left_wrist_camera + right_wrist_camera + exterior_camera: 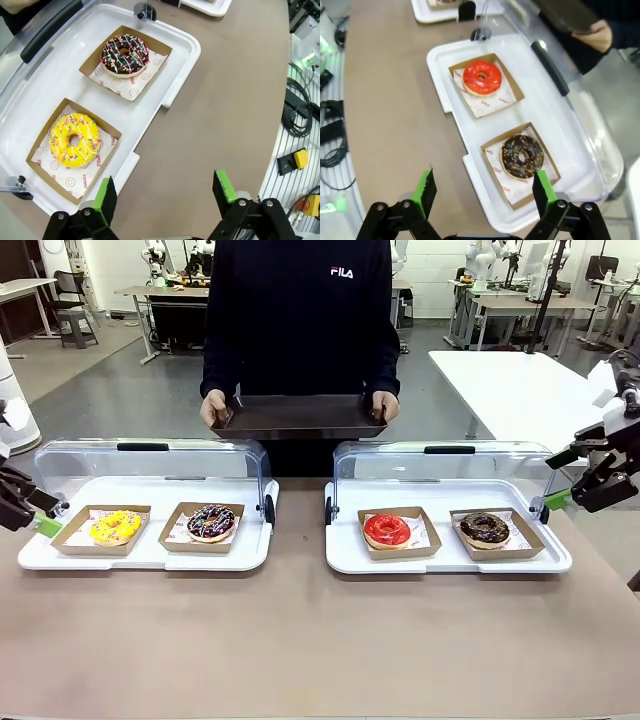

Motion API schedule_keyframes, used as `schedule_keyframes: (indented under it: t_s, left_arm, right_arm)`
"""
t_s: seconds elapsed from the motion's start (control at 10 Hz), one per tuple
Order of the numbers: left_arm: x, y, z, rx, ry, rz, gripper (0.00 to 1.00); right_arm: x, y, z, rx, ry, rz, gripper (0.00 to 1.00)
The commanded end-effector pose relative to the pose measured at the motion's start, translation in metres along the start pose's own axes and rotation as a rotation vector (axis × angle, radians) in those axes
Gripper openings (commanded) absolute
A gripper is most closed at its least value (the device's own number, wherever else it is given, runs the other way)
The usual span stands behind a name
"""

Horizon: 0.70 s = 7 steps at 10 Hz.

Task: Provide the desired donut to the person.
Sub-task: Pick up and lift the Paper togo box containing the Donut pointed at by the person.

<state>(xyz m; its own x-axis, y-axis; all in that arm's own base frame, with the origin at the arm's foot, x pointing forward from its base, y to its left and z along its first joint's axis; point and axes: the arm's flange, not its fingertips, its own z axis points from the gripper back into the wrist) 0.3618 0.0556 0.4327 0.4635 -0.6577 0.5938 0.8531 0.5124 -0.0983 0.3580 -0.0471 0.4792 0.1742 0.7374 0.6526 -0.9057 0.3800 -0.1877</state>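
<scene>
At the brown table (300,640), the left claw (165,190) and right claw (483,186) gape apart, empty, and with two donuts (74,140) ahead of each, a guess could grab the wrong one.

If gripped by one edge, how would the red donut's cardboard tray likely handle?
The cardboard tray looks thin, so it would probably flex under a one-edge grip. The red donut rests on paper, so it might slide if tilted.
</scene>
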Motion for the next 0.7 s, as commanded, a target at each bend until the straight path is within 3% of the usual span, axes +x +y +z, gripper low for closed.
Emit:
schedule_keyframes:
  t_s: [0.0, 0.6]
  left_arm:
    - [-0.01, 0.005, 0.008, -0.035, -0.044, -0.01, 1.0]
    - [-0.029, 0.012, 0.02, -0.076, -0.234, -0.069, 1.0]
  right_arm:
    - [-0.014, -0.01, 0.008, 0.038, -0.061, 0.011, 1.0]
    - [-0.041, -0.01, 0.014, 0.075, -0.26, 0.072, 1.0]
